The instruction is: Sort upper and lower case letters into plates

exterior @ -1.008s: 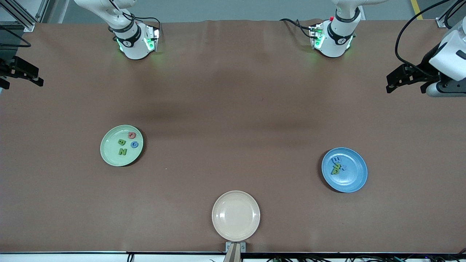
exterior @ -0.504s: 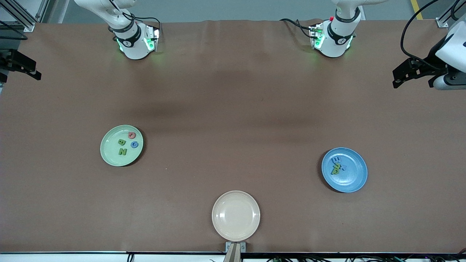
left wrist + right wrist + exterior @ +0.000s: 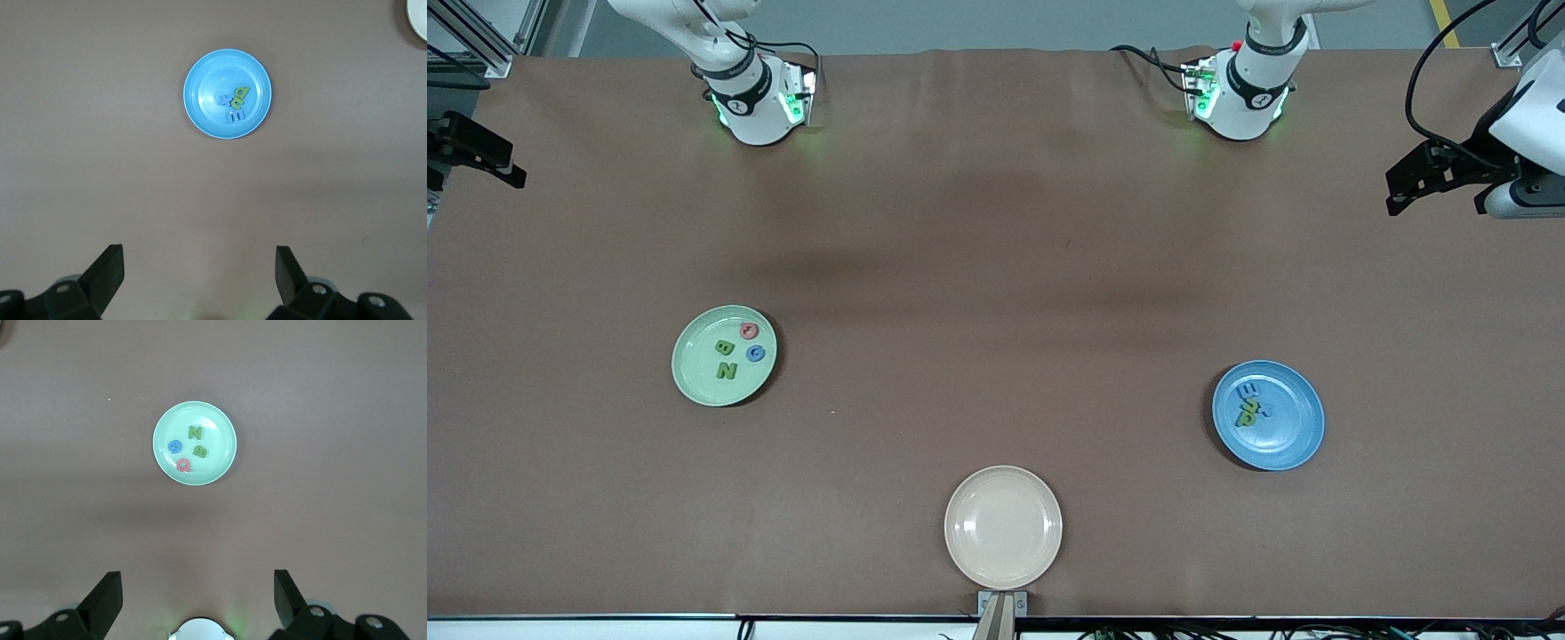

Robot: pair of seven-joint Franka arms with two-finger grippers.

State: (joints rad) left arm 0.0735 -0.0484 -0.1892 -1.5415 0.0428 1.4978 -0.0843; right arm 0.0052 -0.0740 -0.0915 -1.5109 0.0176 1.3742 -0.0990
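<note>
High front camera; wrist cameras look down.

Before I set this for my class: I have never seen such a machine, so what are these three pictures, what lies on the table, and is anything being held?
Two robot arms stand at a brown table. One picture looks down from a high camera facing them; the other two come from cameras on each arm's wrist.

The left gripper and right gripper hang over the table's ends, both open and empty.

The pale green plate holds four letter pieces, the blue plate a small cluster of letters. The beige plate, nearest the high camera, holds nothing. No letters lie loose on the table.
</note>
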